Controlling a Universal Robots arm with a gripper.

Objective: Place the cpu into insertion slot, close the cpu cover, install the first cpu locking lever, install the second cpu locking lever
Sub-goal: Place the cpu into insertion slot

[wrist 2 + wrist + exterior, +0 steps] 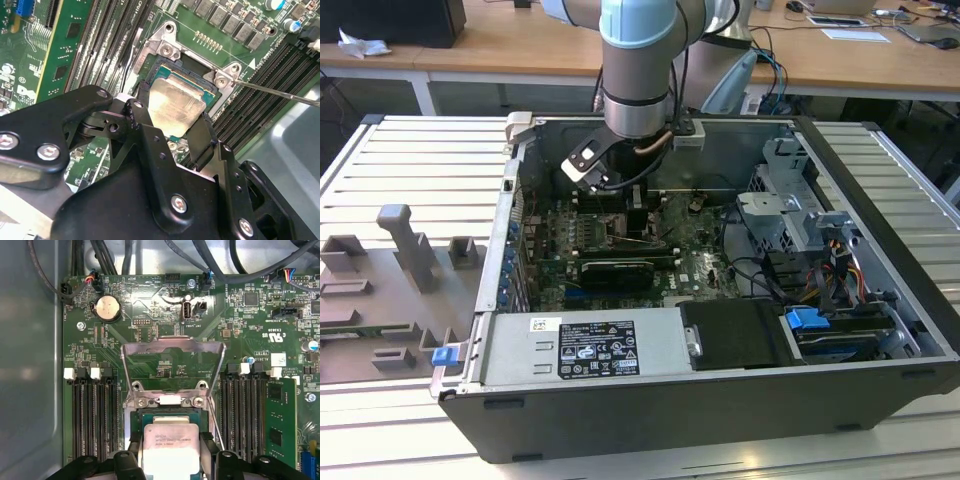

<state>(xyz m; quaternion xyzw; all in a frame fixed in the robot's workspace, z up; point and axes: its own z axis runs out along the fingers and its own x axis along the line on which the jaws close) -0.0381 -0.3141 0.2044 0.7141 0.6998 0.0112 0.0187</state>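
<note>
The black two-fingered end effector (170,120) is clamped on the thin, square, silvery-grey cpu (170,442), holding it at the square, metal-rimmed insertion slot (150,415) in the green circuit board (240,325). The dull-silver, frame-shaped cpu cover (172,344) stands raised open just beside the slot.

Pale silvery square cpu (172,442) face up, directly over insertion slot (165,416), dark socket with silvery rim set in green board (235,330), whether seated or just above not clear; cpu cover (172,344), dull-silver frame with square cut-out, hinged up open, standing tilted just beyond the slot.
</note>
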